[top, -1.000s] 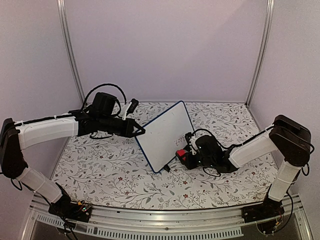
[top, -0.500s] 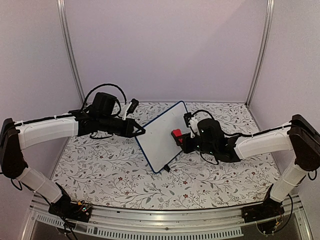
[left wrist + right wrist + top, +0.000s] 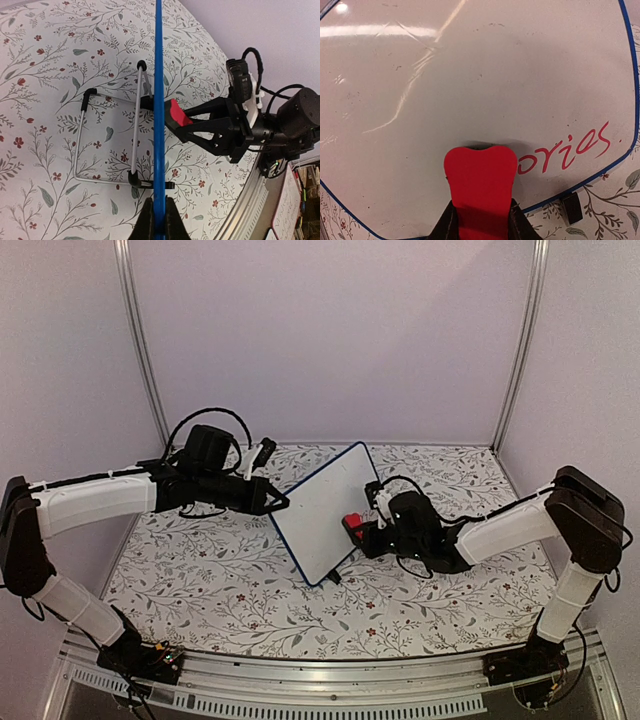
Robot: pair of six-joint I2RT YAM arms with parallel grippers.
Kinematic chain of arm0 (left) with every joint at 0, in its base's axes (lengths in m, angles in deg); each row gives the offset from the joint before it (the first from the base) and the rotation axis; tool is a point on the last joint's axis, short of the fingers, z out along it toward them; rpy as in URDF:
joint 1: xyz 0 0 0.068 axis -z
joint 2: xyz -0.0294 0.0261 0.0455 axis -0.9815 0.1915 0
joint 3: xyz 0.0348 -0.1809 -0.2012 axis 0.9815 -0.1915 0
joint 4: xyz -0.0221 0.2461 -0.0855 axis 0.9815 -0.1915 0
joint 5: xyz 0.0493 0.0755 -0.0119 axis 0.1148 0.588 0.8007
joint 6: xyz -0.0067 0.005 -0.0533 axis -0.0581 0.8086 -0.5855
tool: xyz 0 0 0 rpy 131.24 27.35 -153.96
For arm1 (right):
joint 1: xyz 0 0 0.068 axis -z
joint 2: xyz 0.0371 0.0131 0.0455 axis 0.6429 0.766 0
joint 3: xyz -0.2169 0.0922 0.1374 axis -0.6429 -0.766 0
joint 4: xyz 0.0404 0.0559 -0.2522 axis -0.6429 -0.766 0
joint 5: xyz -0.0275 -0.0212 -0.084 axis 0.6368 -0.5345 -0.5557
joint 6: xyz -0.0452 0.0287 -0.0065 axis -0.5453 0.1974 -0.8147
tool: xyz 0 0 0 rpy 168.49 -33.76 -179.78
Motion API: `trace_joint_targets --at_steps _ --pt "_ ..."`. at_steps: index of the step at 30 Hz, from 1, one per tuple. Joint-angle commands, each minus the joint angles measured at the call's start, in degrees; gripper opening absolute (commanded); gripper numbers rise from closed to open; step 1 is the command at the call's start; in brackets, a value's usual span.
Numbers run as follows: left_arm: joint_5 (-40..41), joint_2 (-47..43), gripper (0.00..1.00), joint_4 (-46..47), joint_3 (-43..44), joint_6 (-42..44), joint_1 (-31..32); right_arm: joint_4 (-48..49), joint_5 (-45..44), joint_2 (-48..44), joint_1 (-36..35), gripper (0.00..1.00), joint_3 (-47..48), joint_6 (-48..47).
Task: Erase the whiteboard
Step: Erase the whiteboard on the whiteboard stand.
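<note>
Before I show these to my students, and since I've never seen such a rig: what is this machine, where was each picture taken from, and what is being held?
These are two robot arms bolted at the near edge of a flowered table. The wide picture comes from a fixed camera above and behind them. The other two come from a camera on each wrist. The left gripper is shut on the blue rim of the whiteboard, which stands tilted on the table. The right gripper is shut on a red eraser, whose tip rests against the board's face beside red writing not yet wiped. The left wrist view also shows a wire stand behind the board.
</note>
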Motion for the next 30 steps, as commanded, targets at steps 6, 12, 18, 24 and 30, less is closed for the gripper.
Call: trace_joint_targets --at_steps 6,12,18,24,30 --pt "-3.0 -1.4 0.00 2.2 0.5 0.7 0.7 1.7 4.9 3.8 -0.1 0.21 -5.9 3.6" --pt "-3.0 -1.5 0.00 2.1 0.5 0.7 0.7 2.2 5.0 4.1 -0.9 0.21 -7.4 4.6" --pt "-3.1 -1.6 0.00 2.2 0.5 0.7 0.7 2.3 4.6 3.4 -1.1 0.21 -9.2 5.1" --pt "-2.8 -2.0 0.00 2.1 0.5 0.7 0.7 1.4 4.2 0.1 -1.1 0.21 -10.4 5.2" --pt "-1.5 -3.9 0.00 2.0 0.3 0.9 0.6 -1.2 1.0 -9.8 -1.5 0.21 -11.9 4.9"
